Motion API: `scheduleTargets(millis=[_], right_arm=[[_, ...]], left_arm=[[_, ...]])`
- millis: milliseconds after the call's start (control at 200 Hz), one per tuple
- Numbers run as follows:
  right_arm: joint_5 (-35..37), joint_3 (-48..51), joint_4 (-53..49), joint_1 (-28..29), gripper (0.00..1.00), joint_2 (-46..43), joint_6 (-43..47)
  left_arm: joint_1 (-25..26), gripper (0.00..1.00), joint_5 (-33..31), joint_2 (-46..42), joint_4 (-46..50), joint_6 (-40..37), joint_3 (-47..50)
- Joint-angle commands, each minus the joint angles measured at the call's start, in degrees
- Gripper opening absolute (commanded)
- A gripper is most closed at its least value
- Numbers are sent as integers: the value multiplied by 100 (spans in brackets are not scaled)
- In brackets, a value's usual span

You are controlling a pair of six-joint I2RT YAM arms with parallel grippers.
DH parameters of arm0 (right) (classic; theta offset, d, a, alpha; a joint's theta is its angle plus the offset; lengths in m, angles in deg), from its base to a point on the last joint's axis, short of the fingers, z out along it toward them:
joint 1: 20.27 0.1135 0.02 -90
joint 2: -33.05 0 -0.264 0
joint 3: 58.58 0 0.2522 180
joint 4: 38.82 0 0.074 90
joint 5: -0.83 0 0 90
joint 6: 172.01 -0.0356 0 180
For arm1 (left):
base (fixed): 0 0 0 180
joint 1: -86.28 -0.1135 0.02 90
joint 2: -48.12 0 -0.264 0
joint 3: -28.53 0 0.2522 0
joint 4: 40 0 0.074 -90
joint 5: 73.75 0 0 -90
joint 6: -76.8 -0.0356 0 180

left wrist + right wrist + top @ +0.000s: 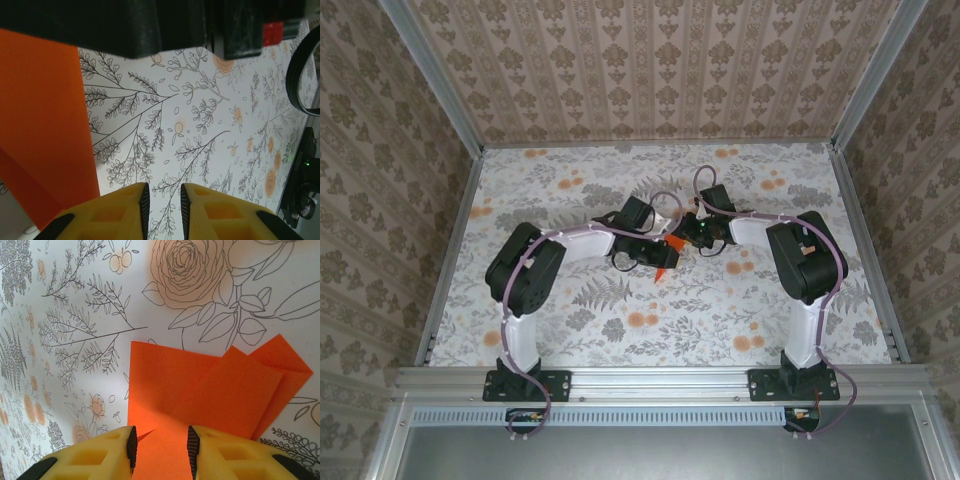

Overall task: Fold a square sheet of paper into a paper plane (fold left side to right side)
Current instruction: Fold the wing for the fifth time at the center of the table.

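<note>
The square sheet of paper [672, 244] is bright orange and folded into a narrower shape with overlapping flaps. It lies flat on the flowered table cover, mid-table, where both arms meet. In the right wrist view the paper [200, 385] shows a straight left edge and an angled flap at the right. My right gripper [161, 435] is open, its yellow fingers spread just above the paper's near part. In the left wrist view the paper [40, 125] fills the left side. My left gripper [164, 192] is open beside its right edge, with bare cover between the pads.
A black arm body [150, 25] with a red mark hangs close across the top of the left wrist view, and a cable loop [295, 75] is at the right. Metal rails [450, 250] and patterned walls bound the table.
</note>
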Motion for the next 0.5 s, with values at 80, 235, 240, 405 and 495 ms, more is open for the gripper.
scheduleTargets(millis=[80, 235, 240, 405, 495], right_arm=[[256, 57, -616, 1, 36, 362, 84], [261, 58, -622, 5, 36, 352, 84], [264, 58, -619, 3, 36, 355, 84], [266, 54, -630, 4, 36, 365, 97], [273, 58, -646, 5, 36, 363, 111]], left_arm=[[22, 26, -336, 185, 493, -247, -223], [18, 26, -539, 205, 604, -280, -248], [23, 26, -539, 201, 609, -284, -247], [13, 26, -606, 217, 651, -304, -273], [18, 27, -611, 234, 674, -303, -277]])
